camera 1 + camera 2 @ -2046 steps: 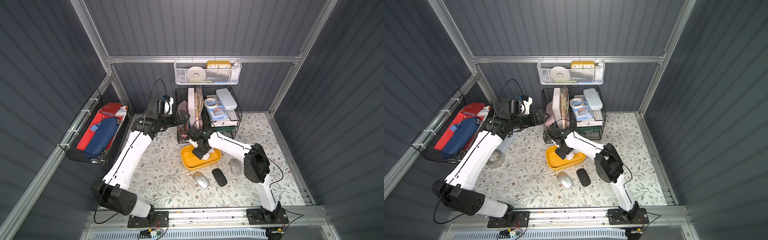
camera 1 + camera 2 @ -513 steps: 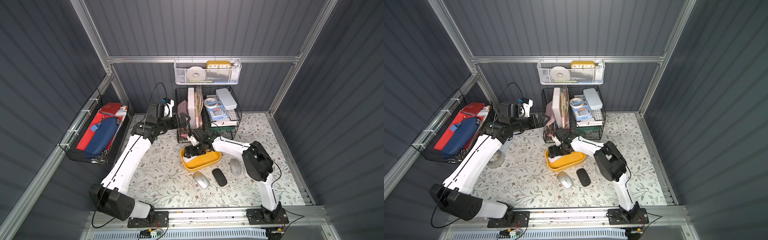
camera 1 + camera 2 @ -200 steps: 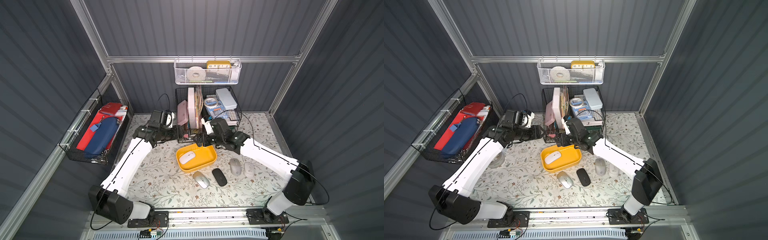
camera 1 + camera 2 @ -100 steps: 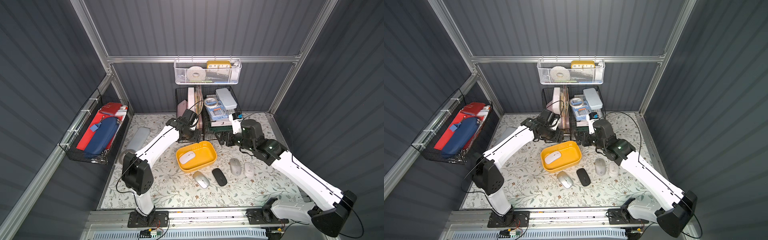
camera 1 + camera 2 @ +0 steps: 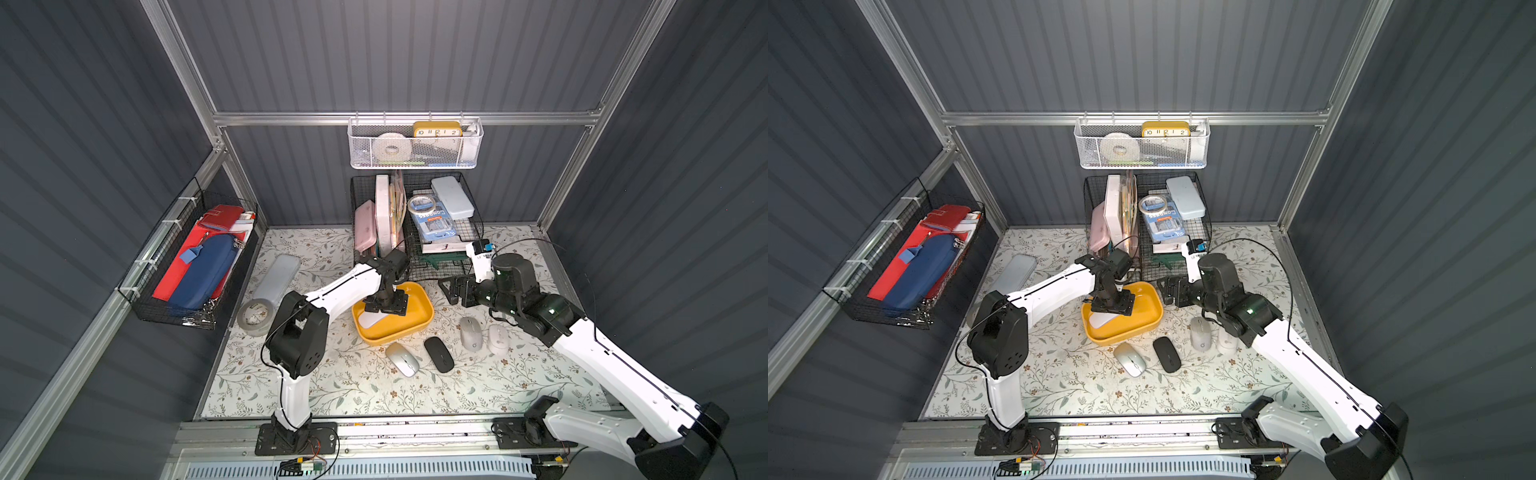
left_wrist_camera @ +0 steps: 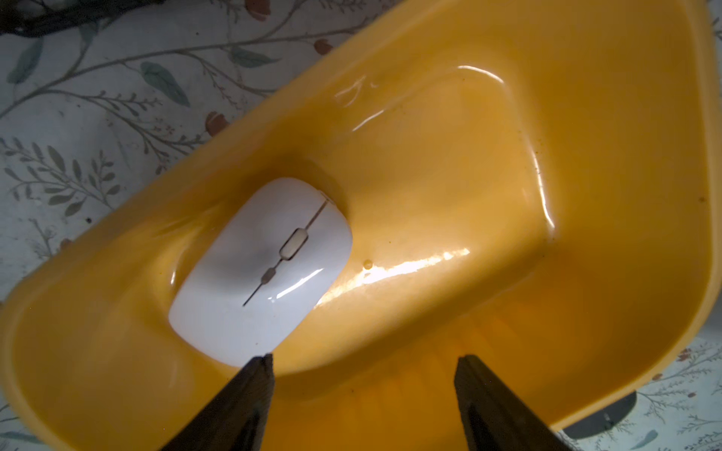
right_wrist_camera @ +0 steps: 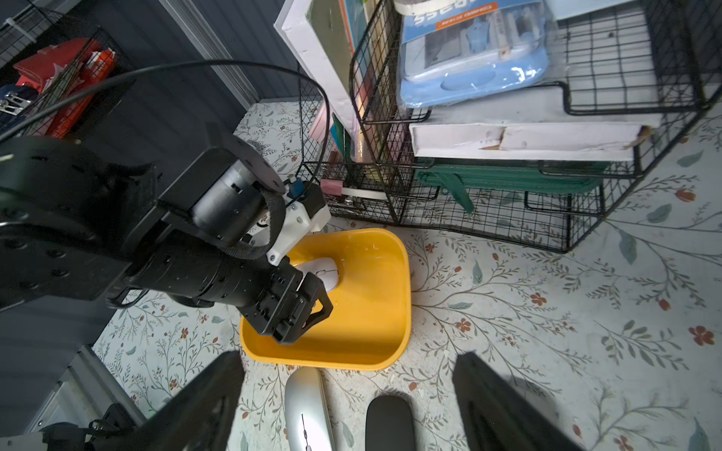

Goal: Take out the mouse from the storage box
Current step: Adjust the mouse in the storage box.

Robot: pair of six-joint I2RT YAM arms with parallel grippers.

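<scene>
Top views show the floral mat [image 5: 365, 390] with the storage box [image 5: 419, 313] on it, just in front of the black wire baskets [image 5: 415, 249]. Right gripper [image 7: 349, 355] hangs over the mat beside the box, jaws spread wide, holding nothing. Left gripper [image 6: 365, 357] reaches down into the box, jaws apart and empty. White mouse [image 6: 258, 273] lies flat on the box floor against a side wall, one left fingertip at its edge; contact cannot be told
</scene>
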